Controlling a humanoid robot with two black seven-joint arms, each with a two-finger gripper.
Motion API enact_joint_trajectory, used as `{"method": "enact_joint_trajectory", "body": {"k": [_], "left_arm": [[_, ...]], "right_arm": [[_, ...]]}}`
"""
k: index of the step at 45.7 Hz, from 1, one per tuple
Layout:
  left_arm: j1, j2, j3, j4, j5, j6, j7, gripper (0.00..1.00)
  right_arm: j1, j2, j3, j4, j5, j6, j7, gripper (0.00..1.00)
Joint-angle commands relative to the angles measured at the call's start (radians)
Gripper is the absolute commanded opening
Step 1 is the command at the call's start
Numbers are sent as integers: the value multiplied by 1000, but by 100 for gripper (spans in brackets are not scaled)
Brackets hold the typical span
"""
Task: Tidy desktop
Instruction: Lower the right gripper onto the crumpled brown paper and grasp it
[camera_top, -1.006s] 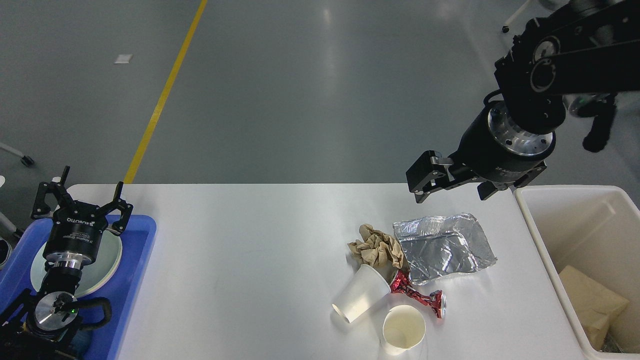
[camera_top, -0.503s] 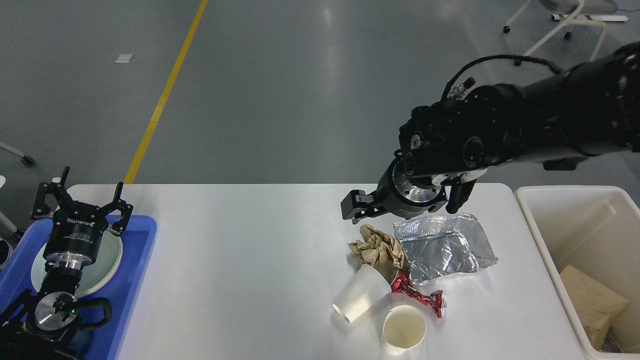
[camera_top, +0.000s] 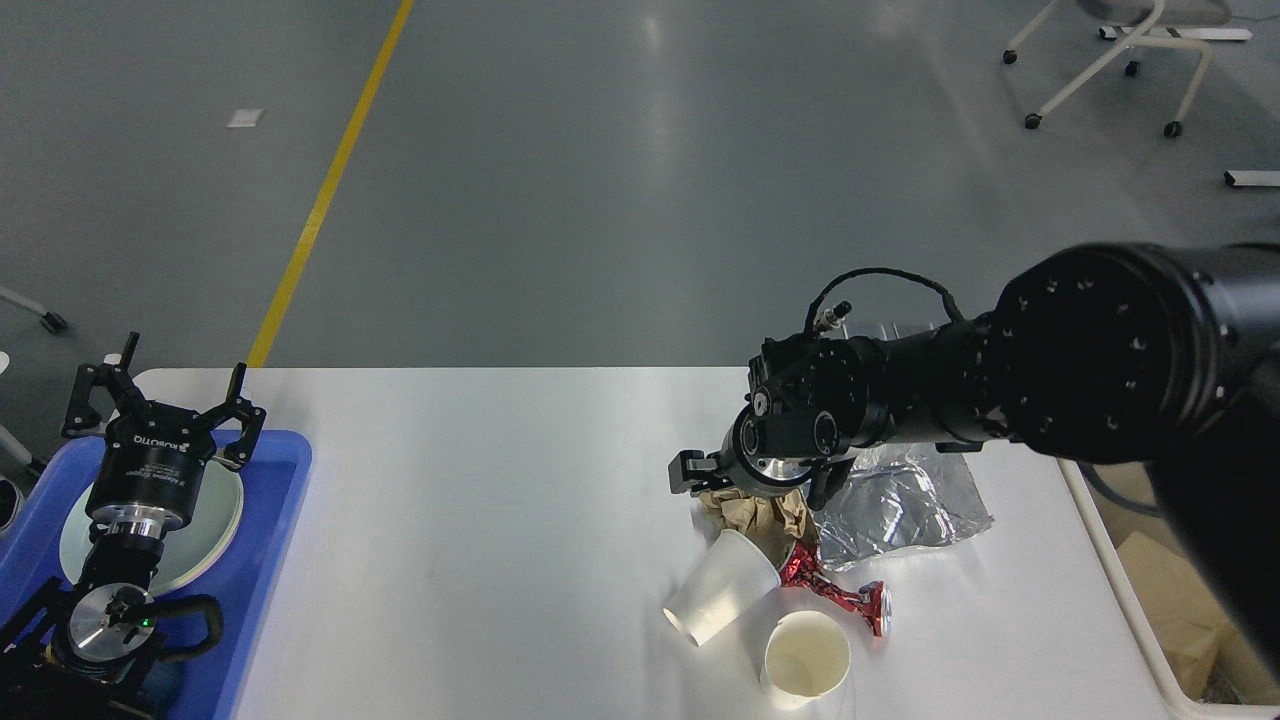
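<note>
Since the earlier frames, the right arm has been swung down and inward from above the cream bin (camera_top: 1130, 590), and the right gripper (camera_top: 722, 484) is now coming down above the crumpled brown paper (camera_top: 752, 516). The gripper's fingers are spread wide over the paper, not yet closed on it. All litter lies on the desktop (camera_top: 480, 540), taken here as landmark: the paper sits right of its centre, the silver foil bag (camera_top: 905, 505) just beyond it toward the bin, partly hidden by the arm. Nearer the front edge a tipped white cup (camera_top: 720, 590) touches the paper, an upright cup (camera_top: 806, 660) stands beside it, and a red foil wrapper (camera_top: 840, 595) lies between cups and bag. At the left end, the left gripper (camera_top: 165, 395) is held with fingers spread wide over the white plate (camera_top: 222, 510) in the blue tray (camera_top: 275, 540), unchanged. The step in hand is judged to be pickup of the paper; closure, a lift clear of the cup, and carriage to the bin are called for next.
</note>
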Motion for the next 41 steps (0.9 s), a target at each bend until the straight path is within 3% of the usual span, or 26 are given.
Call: {"method": "enact_joint_trajectory", "body": {"k": [1, 8, 31, 41], "left_arm": [[0, 0, 0, 0, 0, 0, 0, 97], [0, 0, 0, 0, 0, 0, 0, 97], [0, 0, 0, 0, 0, 0, 0, 97], [0, 0, 0, 0, 0, 0, 0, 97]], "right_arm": [[-95, 2, 5, -88, -47, -4, -9, 97], [-171, 2, 11, -186, -48, -4, -9, 97], [-268, -1, 38, -243, -128, -62, -9, 96], [-277, -1, 62, -242, -128, -68, -8, 69]]}}
